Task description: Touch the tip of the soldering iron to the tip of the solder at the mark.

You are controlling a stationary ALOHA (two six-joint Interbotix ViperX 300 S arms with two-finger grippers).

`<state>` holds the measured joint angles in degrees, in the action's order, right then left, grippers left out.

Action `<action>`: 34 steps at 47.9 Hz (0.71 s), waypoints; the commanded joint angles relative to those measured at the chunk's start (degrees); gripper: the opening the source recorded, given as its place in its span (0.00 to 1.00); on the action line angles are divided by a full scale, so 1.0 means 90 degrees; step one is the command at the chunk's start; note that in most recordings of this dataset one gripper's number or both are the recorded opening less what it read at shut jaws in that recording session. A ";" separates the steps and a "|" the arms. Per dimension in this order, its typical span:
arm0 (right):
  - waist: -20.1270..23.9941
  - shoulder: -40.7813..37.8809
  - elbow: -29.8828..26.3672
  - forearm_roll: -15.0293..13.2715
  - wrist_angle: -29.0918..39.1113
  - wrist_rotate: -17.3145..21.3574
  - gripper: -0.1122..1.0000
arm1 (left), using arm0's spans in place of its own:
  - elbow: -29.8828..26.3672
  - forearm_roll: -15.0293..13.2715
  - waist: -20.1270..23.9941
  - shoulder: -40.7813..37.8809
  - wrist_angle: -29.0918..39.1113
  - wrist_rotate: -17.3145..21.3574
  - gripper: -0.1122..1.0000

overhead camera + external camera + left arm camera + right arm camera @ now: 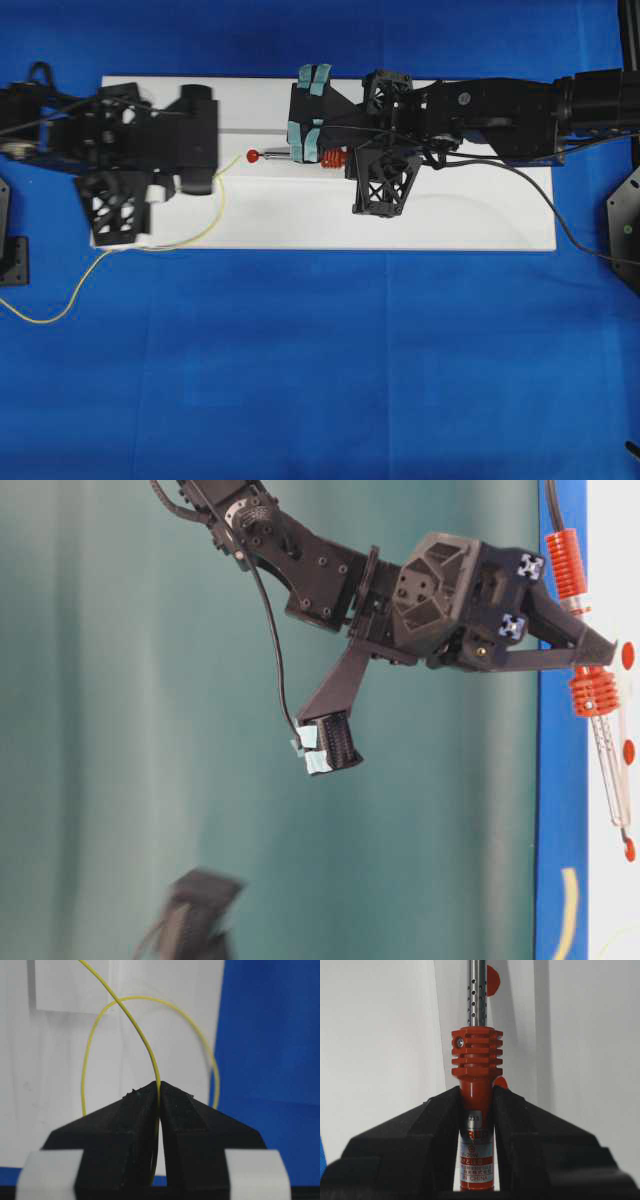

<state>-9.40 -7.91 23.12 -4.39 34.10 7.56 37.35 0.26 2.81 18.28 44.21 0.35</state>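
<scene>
The solder (150,1055) is pinched between the closed jaws of the left tool (159,1091), and beyond the fingertips it is seen curving in a loop over the white board (60,1060) on the blue worktop (270,1035). The soldering iron (476,1075) is clamped by its orange-red handle in the right tool (476,1097), with its perforated metal shaft carried straight ahead of the jaws above the board, beside a red mark (493,980).
</scene>
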 commanded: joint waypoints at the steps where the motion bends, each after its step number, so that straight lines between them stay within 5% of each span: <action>1: -0.0020 0.0098 -0.0137 -0.0010 -0.0039 0.0010 0.16 | -0.0127 -0.0010 -0.0088 0.0342 0.0117 -0.0020 0.11; 17: -0.0010 0.0166 -0.0117 -0.0010 -0.0020 0.0039 0.16 | -0.0059 -0.0010 -0.0127 0.0479 0.0195 -0.0059 0.11; 34: -0.0010 0.1523 0.0742 -0.0010 0.0186 0.0146 0.16 | -0.0068 -0.0010 -0.0127 0.0469 0.0205 -0.0176 0.11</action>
<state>-9.49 1.41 28.56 -4.39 35.33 8.70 37.35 0.26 1.76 21.88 46.23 -0.88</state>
